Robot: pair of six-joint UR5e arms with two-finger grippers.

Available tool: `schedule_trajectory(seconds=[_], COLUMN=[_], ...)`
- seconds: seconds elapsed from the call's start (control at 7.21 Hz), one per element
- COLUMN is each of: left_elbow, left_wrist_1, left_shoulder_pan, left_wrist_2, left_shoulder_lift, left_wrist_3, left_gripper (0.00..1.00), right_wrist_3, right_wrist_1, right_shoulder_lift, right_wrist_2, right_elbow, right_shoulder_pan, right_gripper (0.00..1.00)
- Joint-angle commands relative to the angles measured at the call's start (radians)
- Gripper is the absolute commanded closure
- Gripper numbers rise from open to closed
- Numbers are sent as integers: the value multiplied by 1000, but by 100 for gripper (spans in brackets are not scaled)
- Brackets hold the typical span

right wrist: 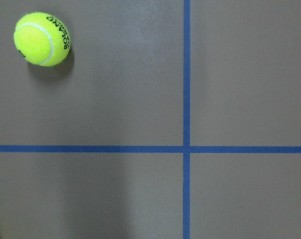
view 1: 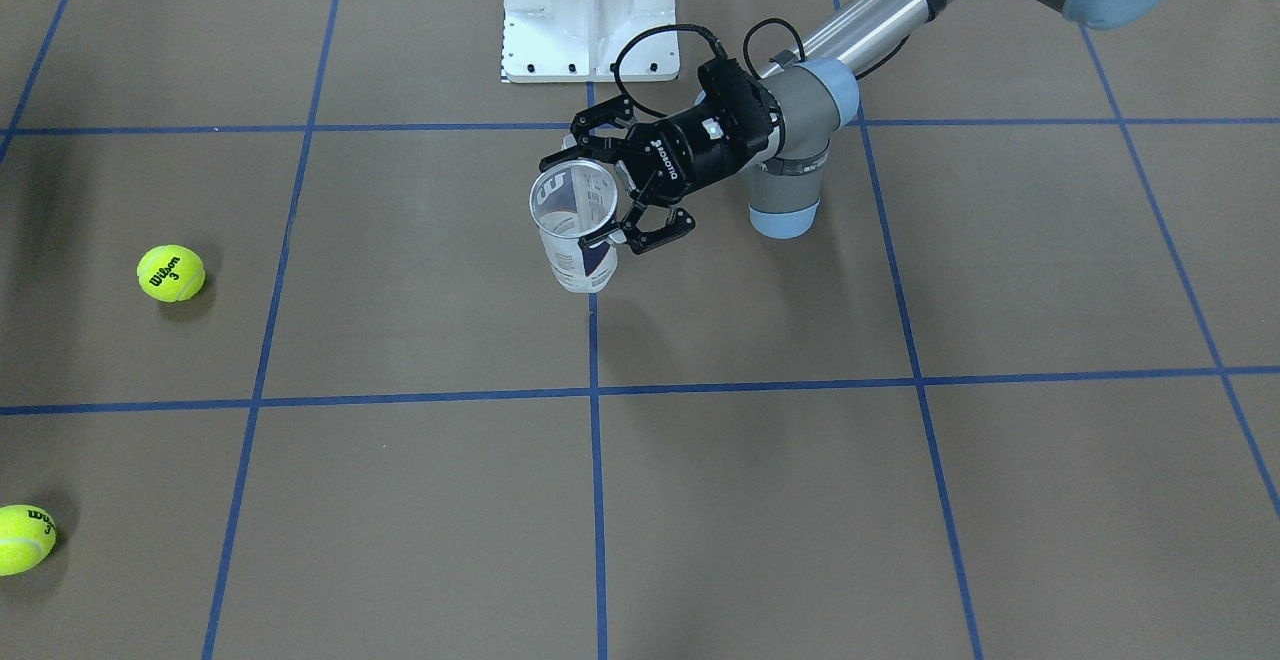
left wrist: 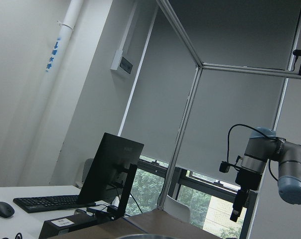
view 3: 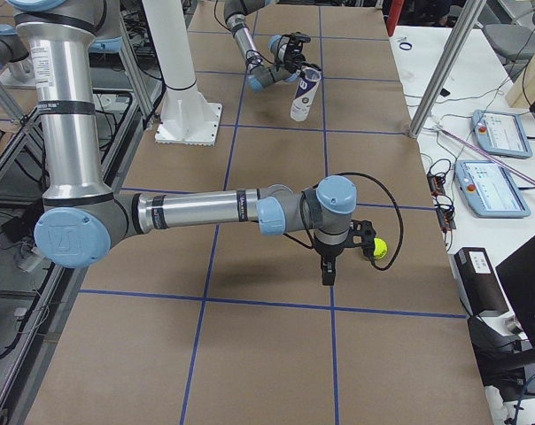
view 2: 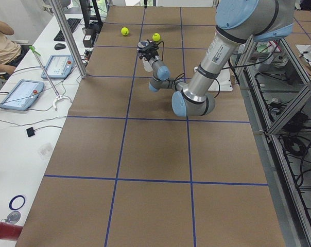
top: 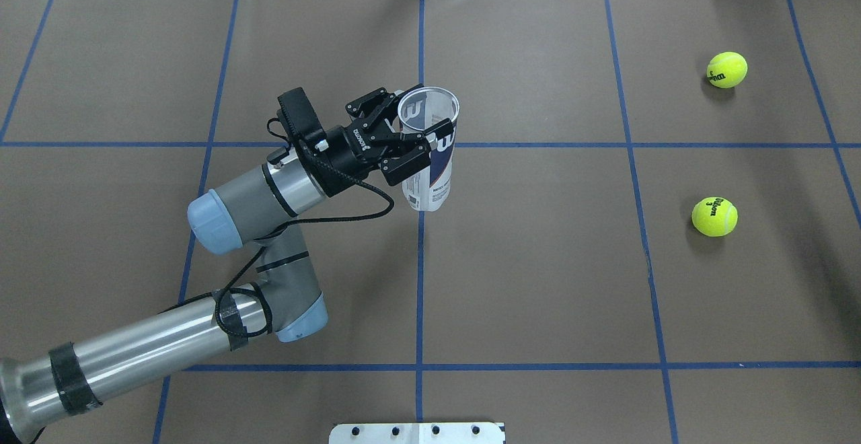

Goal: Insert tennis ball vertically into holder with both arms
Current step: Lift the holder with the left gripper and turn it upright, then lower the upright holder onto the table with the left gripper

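Observation:
The holder [top: 430, 161], a clear can with a white-and-navy label, is held upright with its open mouth up, over the table's middle. My left gripper [top: 412, 136] is shut on its upper part, just below the rim; it also shows in the front view [view 1: 603, 202] with the holder [view 1: 578, 240]. The can's base is clear of the table. My right gripper [view 3: 328, 268] points down over the table's right end, beside a tennis ball [view 3: 379, 249]. Whether it is open or shut I cannot tell. The right wrist view shows that ball [right wrist: 42, 39] on the table, with no fingers.
One more tennis ball lies on the table's right half, apart from the holder. The white pedestal [view 1: 588, 10] stands at the robot's side. Desks with tablets and an operator [view 2: 1, 46] line the far edge.

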Motion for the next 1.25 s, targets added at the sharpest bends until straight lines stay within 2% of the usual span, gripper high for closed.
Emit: schedule_trajectory(seconds=[0.0, 0.42, 0.69, 1.11], left_elbow=[23, 34, 46, 106], left_wrist_1=[-26, -64, -66, -88], left_shoulder_pan=[67, 66, 66, 68], left_wrist_2=[0, 31, 64, 66], left_shoulder_lift=[3, -3, -11, -9], left_wrist_3=[91, 181, 182, 182], left_gripper=[42, 38, 36, 28], right_wrist_3=[0, 0, 0, 0], right_wrist_1=[0, 0, 0, 0], right_shoulder_lift=[0, 0, 0, 0], right_wrist_2=[-1, -2, -2, -2], right_elbow=[0, 1, 1, 0], right_shoulder_pan=[0, 0, 0, 0], right_gripper=[0, 0, 0, 0])
